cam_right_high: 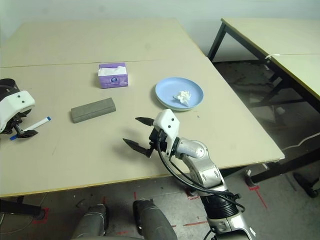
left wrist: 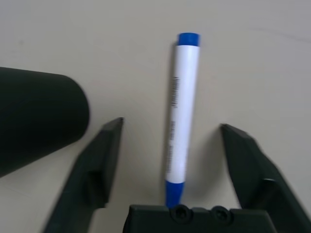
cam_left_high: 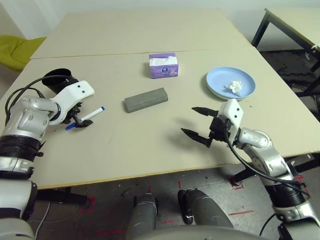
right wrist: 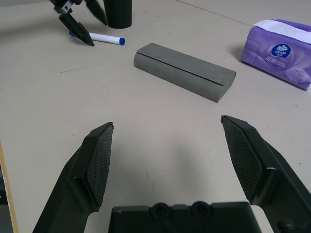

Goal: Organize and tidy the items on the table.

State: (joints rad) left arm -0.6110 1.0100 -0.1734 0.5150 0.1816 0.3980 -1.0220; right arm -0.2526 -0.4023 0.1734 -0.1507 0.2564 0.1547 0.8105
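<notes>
A white marker (left wrist: 181,111) with blue ends lies on the beige table (cam_left_high: 150,145) at the left. My left gripper (left wrist: 171,124) is open and straddles it, with a gap between each finger and the marker. Just behind stands the black cup (cam_left_high: 57,80). The grey glasses case (cam_left_high: 145,99) lies mid-table. At the right, the crumpled white tissue (cam_left_high: 234,87) rests on the light-blue plate (cam_left_high: 220,77). My right gripper (cam_left_high: 188,120) hovers open and holds nothing, right of the case and in front of the plate.
A purple tissue box (cam_left_high: 163,65) stands behind the case. A second table with black legs (cam_left_high: 295,22) is at the far right, and a yellow-green object (cam_left_high: 17,50) sits beyond the left edge. The table's front edge is close to both arms.
</notes>
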